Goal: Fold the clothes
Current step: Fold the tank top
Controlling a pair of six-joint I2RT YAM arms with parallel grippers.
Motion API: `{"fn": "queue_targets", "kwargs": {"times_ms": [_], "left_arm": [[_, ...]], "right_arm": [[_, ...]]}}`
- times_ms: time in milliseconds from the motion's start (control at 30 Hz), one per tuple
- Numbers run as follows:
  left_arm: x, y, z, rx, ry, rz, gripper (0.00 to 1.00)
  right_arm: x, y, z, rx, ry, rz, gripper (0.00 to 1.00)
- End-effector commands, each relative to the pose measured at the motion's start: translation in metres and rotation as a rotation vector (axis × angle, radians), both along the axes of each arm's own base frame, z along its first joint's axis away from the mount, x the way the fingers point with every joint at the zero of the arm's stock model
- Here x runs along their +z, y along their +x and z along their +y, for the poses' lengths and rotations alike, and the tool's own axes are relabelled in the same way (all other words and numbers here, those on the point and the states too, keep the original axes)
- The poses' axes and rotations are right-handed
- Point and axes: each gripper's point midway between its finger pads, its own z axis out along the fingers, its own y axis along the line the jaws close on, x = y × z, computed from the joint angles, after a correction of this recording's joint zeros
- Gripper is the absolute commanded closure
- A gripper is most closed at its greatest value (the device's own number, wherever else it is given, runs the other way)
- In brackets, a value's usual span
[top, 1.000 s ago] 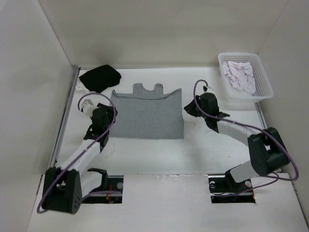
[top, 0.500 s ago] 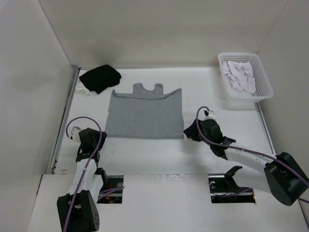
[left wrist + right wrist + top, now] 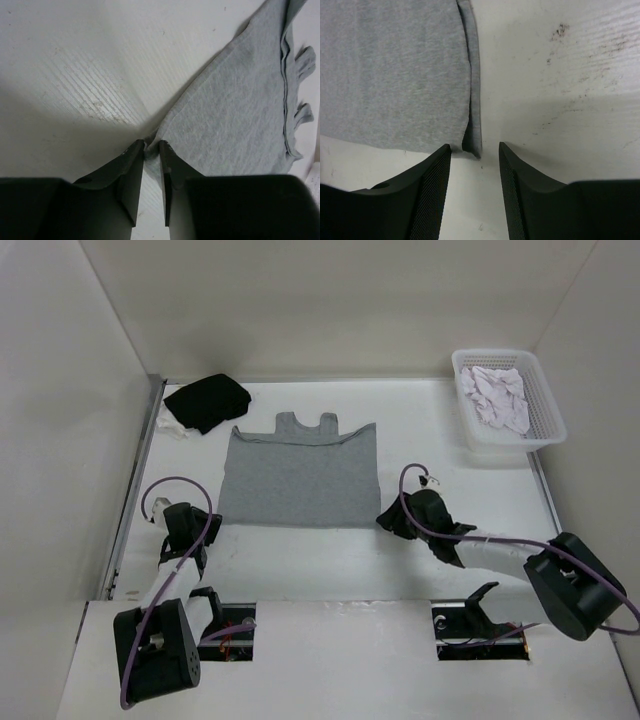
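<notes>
Across the middle of the tabletop (image 3: 300,565): a grey T-shirt (image 3: 298,476) lies spread flat as a rough rectangle, with its neckline toward the far edge and its hem toward the near edge.
Shirt's right side: the right wrist view shows a narrow doubled strip of fabric running along this edge down to the near-right corner.
Left gripper (image 3: 212,524): it sits low on the tabletop at the shirt's near-left corner. Seen from its own camera, the left gripper (image 3: 152,146) has its jaws drawn almost together, with the tip of that corner bunched up between the fingertips. The rest of the grey T-shirt (image 3: 235,110) fans away flat beyond them.
Right gripper (image 3: 384,519): it is down at the shirt's near-right corner. In the wrist view, the right gripper (image 3: 472,146) has its jaws wide apart and grips nothing. The corner of the grey T-shirt (image 3: 390,70) lies just ahead of the gap, nearer the left finger.
Far-left corner of the tabletop: a black garment (image 3: 207,400) sits in a heap, apart from the shirt.
Far-right corner of the tabletop: a white basket (image 3: 549,410) holds a pale crumpled cloth (image 3: 497,395), well away from the shirt.
</notes>
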Motion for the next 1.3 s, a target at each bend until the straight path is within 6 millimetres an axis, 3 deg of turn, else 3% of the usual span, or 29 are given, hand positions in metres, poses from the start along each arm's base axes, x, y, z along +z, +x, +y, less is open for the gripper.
{"fn": "queue_targets", "kwargs": {"times_ms": [0, 233, 500, 733, 833, 967, 1033, 1133, 1267], "left_arm": [[-0.012, -0.010, -0.004, -0.024, -0.002, 0.058, 0.84], [-0.009, -0.007, -0.002, -0.029, 0.010, 0.047, 0.91], [-0.007, -0.005, -0.001, -0.029, 0.011, 0.030, 0.95], [-0.003, -0.003, -0.003, -0.046, 0.017, 0.015, 0.98], [0.013, 0.004, -0.007, -0.062, 0.004, -0.038, 1.00], [0.062, 0.017, -0.021, -0.098, 0.003, -0.156, 1.00], [0.089, 0.020, -0.031, -0.124, -0.004, -0.212, 1.00], [0.156, 0.018, -0.050, -0.175, -0.002, -0.352, 1.00], [0.275, -0.009, -0.067, -0.223, 0.033, -0.598, 1.00]], "right_arm": [[0.002, 0.000, 0.013, 0.000, 0.073, 0.007, 0.54], [-0.015, -0.008, 0.009, -0.039, 0.085, 0.071, 0.59], [-0.017, -0.014, 0.009, -0.049, 0.106, 0.099, 0.61], [-0.016, -0.010, 0.011, -0.065, 0.124, 0.090, 0.85], [-0.004, -0.005, 0.013, -0.057, 0.141, 0.049, 0.93], [0.033, -0.004, 0.015, -0.032, 0.179, -0.047, 0.97], [0.062, -0.008, 0.015, -0.011, 0.198, -0.114, 0.98], [0.118, -0.023, 0.005, 0.005, 0.196, -0.230, 0.98], [0.204, -0.055, -0.021, 0.010, 0.194, -0.398, 0.99]]}}
